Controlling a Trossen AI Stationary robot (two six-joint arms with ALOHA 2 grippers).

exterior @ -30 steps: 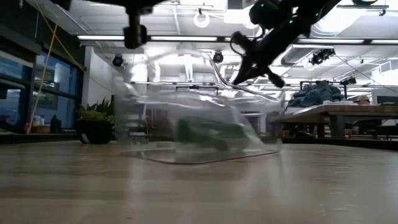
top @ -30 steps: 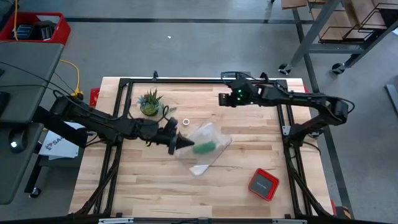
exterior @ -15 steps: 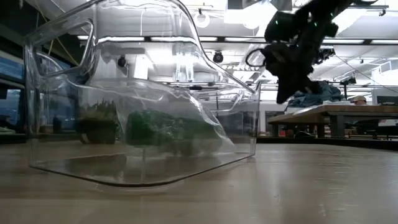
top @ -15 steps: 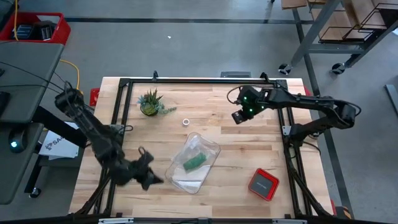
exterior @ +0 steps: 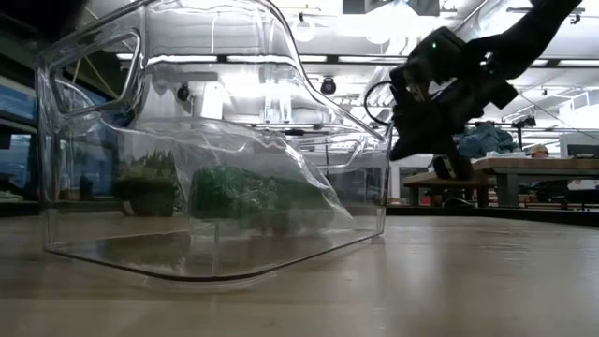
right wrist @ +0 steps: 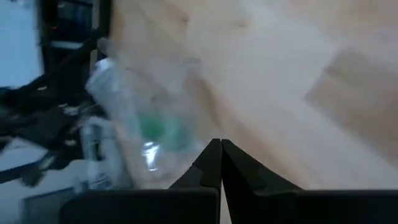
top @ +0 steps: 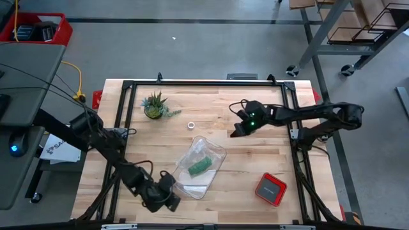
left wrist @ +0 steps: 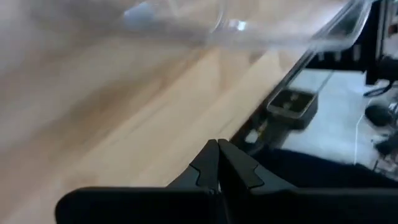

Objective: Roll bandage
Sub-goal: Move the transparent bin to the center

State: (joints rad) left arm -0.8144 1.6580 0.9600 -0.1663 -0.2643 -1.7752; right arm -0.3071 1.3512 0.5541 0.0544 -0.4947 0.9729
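Step in hand, as you should read it: the approach. Nothing is rolled yet, and the bandage (top: 200, 165) is not in either gripper.

Bandage: bright green, soft, bunched into a short lump rather than laid flat. It sits inside the clear plastic bin (top: 199, 167), which stands on the desk (top: 255, 153) near its middle. In the low view the green mass (exterior: 245, 194) rests low in the bin, behind crinkled, reflective film. You cannot tell from here whether it is a loose strip or partly wound.

Left gripper (top: 169, 200): low over the desk just beside the bin's near corner, on the side away from the potted plant (top: 154, 105). Its wrist view shows the two fingers pressed together, clenched on nothing, with the bin's edge (left wrist: 280, 34) just ahead.

Right gripper (top: 238, 131): above the desk on the far side of the bin from the left gripper, apart from the bin. Fingers also closed together and empty; its wrist view looks toward the bin and a blur of green (right wrist: 152, 129).

Next move, by judgement: you need the bandage out of the bin. One gripper must release its fingers and pin or lift the film, while the other reaches in through the mouth. The film is slippery and will likely shift.

Also on the desk beyond the bin: a small white tape ring (top: 191, 125), a red box (top: 271, 189).
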